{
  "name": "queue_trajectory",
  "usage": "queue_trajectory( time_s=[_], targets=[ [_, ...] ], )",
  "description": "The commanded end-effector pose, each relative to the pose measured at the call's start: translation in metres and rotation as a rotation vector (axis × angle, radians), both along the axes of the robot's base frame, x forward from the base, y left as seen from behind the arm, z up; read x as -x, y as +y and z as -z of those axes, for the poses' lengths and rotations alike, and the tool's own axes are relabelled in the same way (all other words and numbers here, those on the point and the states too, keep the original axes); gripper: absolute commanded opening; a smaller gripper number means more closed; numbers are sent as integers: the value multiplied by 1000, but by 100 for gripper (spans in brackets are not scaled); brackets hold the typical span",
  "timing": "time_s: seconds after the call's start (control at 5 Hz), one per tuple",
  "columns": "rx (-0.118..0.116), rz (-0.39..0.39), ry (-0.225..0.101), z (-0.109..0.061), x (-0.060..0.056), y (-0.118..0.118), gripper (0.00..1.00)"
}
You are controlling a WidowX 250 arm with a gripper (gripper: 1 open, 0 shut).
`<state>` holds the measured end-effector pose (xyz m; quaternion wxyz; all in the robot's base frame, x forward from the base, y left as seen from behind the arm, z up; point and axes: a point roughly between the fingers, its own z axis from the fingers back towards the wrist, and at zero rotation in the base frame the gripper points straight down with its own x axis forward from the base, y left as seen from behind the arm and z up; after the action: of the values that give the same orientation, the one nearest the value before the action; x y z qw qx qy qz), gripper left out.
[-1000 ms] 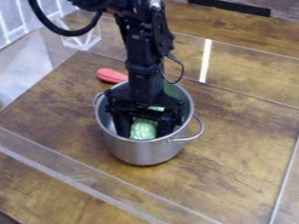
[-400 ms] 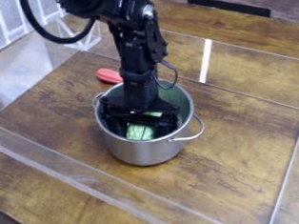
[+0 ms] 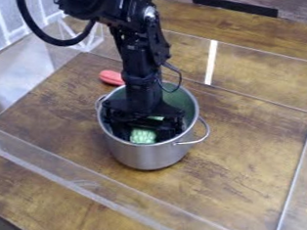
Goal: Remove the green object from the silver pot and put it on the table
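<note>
The silver pot point(image 3: 152, 146) stands near the middle of the dark wood table point(image 3: 250, 150). Inside it lies the green object point(image 3: 144, 136), a light green bumpy piece, only partly visible. My gripper point(image 3: 145, 124) reaches straight down into the pot from the black arm above. Its fingers sit on either side of the green object, low inside the pot. Whether the fingers press on it is not clear from this view. The pot's far inner wall is partly hidden behind the gripper.
A small red flat item point(image 3: 112, 77) lies on the table just behind the pot. Clear acrylic walls point(image 3: 68, 171) run along the table's edges. A black cable point(image 3: 53, 30) loops at the upper left.
The arm has shifted slightly left and lower into the pot since a second ago. The green object shows a little lower in the pot. The pot stayed put.
</note>
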<state>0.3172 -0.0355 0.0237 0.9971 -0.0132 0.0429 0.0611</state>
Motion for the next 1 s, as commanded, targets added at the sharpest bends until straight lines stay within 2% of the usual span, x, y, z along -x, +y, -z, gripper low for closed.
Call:
queue_trajectory(
  time_s=[0.0,0.4,0.8],
  targets=[
    [-2,-45,-46,-25,-5,-5,0],
    [-5,-192,-33,-40,-8,-13,0],
    [17,-171,-39,-67,-3,-9,0]
  ],
)
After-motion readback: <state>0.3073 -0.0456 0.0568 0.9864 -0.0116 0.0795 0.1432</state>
